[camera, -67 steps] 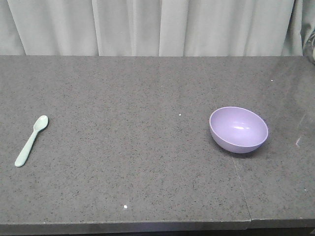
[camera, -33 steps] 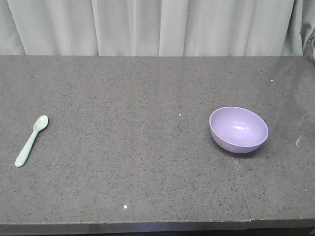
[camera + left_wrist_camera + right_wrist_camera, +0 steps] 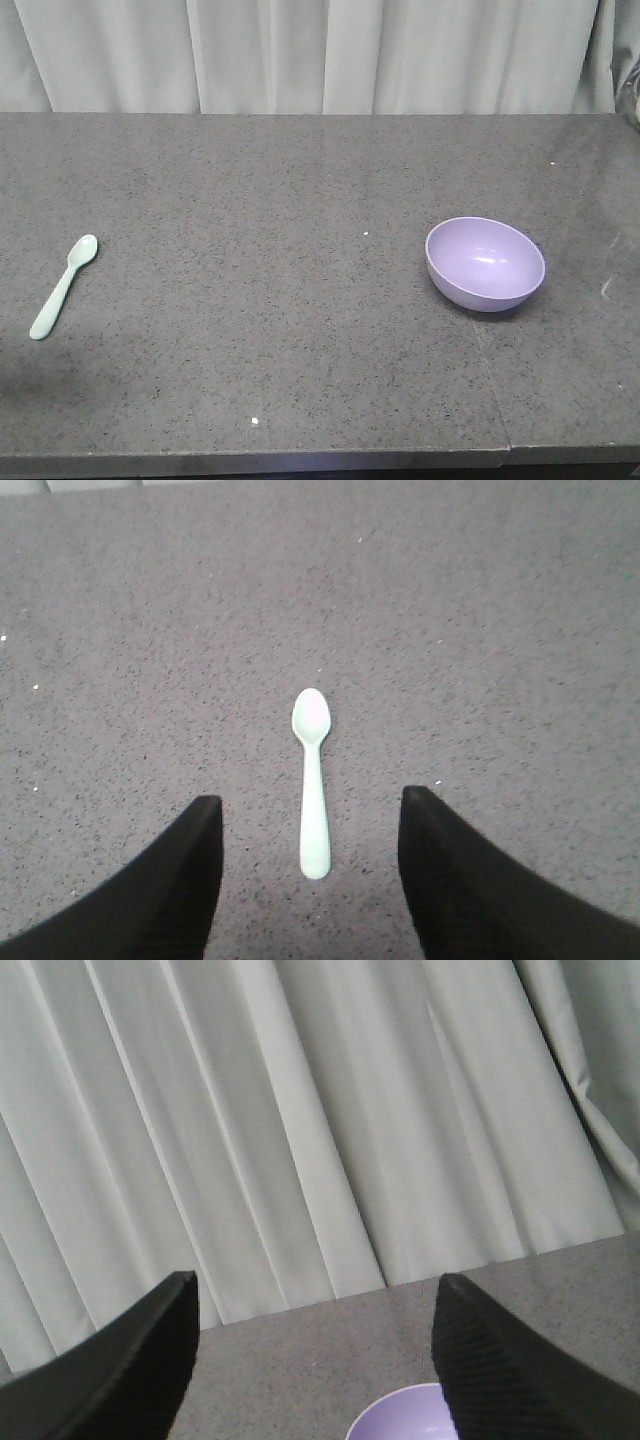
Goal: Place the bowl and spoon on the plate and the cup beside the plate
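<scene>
Framing the spoon (image 3: 313,780), left jaws apart

The spoon (image 3: 63,287) lies on the table (image 3: 300,200) at far left; the bowl (image 3: 486,263) stands well apart at right.

Spoon (image 3: 63,287): one, near the left edge of the worktop (image 3: 300,180) (pale mint green)
Bowl (image 3: 486,263): one, toward the right edge

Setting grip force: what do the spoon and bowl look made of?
The spoon looks plastic: one mint-green moulded piece, matte, faint sheen on the head. The bowl is likely plastic, possibly melamine: even lavender colour, smooth satin surface, small soft highlight inside.
</scene>
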`<state>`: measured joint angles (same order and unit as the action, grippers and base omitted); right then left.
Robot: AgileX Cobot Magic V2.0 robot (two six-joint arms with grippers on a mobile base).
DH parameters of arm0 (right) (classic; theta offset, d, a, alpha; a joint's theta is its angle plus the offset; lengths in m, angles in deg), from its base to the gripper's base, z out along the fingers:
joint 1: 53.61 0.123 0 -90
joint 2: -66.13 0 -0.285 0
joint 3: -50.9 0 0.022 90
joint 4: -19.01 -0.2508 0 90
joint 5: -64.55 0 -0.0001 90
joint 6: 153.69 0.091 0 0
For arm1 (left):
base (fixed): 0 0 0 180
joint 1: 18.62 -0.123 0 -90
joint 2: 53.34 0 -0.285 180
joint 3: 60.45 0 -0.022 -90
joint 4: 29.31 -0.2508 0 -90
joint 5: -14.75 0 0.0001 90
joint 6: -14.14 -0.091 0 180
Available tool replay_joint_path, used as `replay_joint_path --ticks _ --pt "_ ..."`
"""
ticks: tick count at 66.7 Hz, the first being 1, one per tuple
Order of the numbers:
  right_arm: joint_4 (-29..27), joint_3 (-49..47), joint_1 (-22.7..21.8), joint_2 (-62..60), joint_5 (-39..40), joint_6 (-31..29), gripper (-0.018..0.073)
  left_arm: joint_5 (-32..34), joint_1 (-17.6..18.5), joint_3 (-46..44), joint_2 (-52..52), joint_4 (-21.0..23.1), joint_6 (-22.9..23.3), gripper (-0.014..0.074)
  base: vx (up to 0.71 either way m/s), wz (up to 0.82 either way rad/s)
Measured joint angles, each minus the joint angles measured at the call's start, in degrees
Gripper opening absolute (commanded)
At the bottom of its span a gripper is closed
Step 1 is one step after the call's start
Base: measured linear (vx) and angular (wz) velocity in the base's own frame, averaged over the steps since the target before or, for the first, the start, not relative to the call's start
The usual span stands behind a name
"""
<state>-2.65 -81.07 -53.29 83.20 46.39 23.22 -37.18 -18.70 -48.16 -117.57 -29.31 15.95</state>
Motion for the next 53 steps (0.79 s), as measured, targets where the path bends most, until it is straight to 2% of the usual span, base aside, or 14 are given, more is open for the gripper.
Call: replay_joint_path --ticks 7,21,53 --pt "0.2 0.0 0.0 0.0 -1.7 0.0 0.0491 -1.4 0.0 -2.5 -6.7 -1.6 -0.2 0.039 0.0 0.0" --pt "0.2 0.0 0.0 0.0 -3.9 0.0 0.0491 -1.4 0.0 -5.2 -16.9 -1.6 -0.2 0.039 0.0 0.0" --pt "0.4 0.0 0.0 0.0 -4.5 -0.1 0.0491 -0.2 0.0 -5.4 -31.6 -1.2 -0.2 0.039 0.0 0.0"
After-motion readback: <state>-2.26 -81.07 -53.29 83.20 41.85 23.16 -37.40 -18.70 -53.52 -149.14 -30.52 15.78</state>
